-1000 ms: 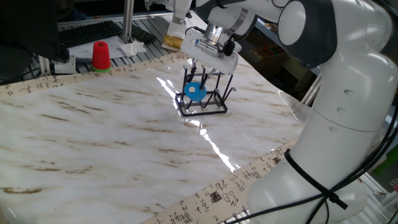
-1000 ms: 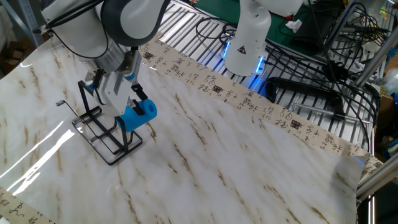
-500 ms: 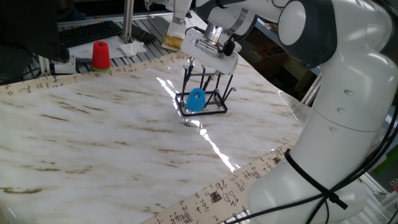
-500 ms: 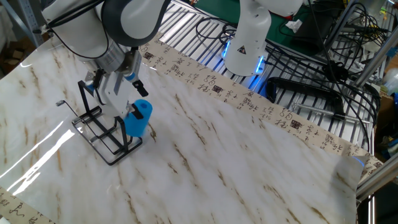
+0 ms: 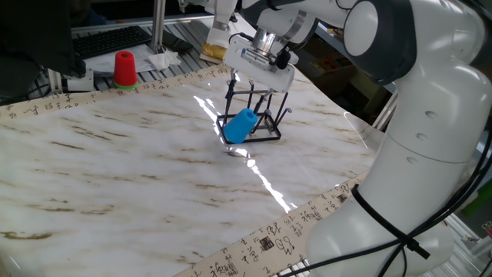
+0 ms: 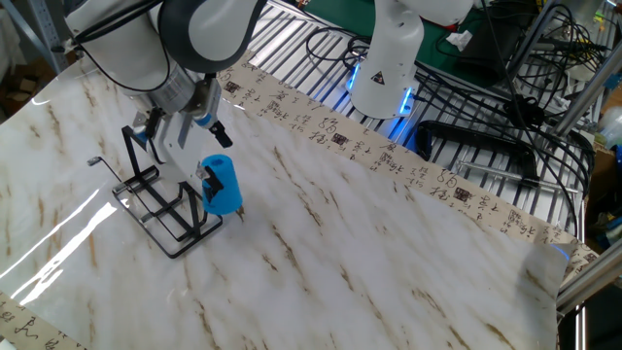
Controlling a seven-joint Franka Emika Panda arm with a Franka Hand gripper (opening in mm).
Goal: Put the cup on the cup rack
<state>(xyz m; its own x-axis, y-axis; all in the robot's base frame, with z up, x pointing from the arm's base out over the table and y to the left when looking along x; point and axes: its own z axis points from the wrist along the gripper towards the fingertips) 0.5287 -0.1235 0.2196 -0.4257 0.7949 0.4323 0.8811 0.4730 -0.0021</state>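
A: Where's the cup (image 5: 240, 125)?

B: Blue, tilted, leaning on the outer edge of the cup rack (image 5: 257, 123). In the other fixed view it (image 6: 222, 185) sits at the rack's (image 6: 160, 209) near corner, open end toward the counter (image 6: 321, 253). Can't tell if it hangs on a prong or just rests against the wire.

A: Gripper?

B: Gripper (image 5: 254, 79) is right above the rack, apart from the cup. The fingers (image 6: 216, 132) are spread, released, nothing between them.

A: Anything blocking?

B: The gripper body covers the tops of the rack prongs in one fixed view. In the other, the arm (image 6: 185, 39) hides part of the rack's back side. Glare streak runs across the marble counter (image 5: 115, 169) past the rack base.

A: Other stuff?

B: Red cup (image 5: 124, 68) upside down at the far counter edge, well apart from the rack. Keyboard (image 5: 108, 40) behind it, off the counter. Patterned border strip (image 6: 389, 156) with characters runs along the counter edge. A second white robot base (image 6: 387, 58) with blue light stands beyond that strip, on a ribbed metal surface. Black cables (image 6: 505, 117) lie near it.
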